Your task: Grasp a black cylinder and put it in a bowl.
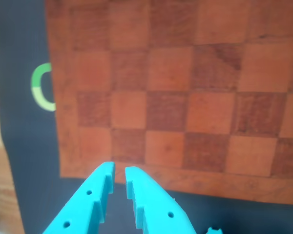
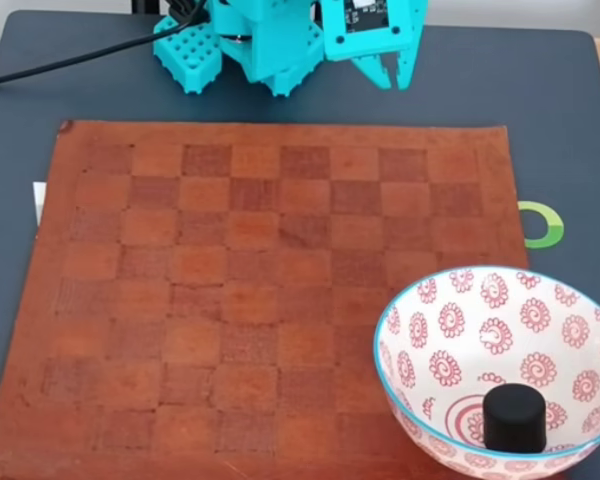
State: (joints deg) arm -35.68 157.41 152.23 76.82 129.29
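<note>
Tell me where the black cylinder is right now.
In the fixed view, the black cylinder stands upright inside the bowl at the lower right, on its red spiral, at the chessboard's right front corner.

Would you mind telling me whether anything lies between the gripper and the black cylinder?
Nothing visible does: bare chessboard lies between the gripper and the black cylinder, which already sits inside the bowl.

Work surface: dark mat with leather chessboard

The dark blue-grey mat (image 2: pixel 560 110) carries a brown leather chessboard (image 2: pixel 270 290), a green ring marking (image 2: pixel 542 224) just beside the board's right edge in the fixed view, and the bowl (image 2: pixel 420 300) overlapping the board's near right corner
</note>
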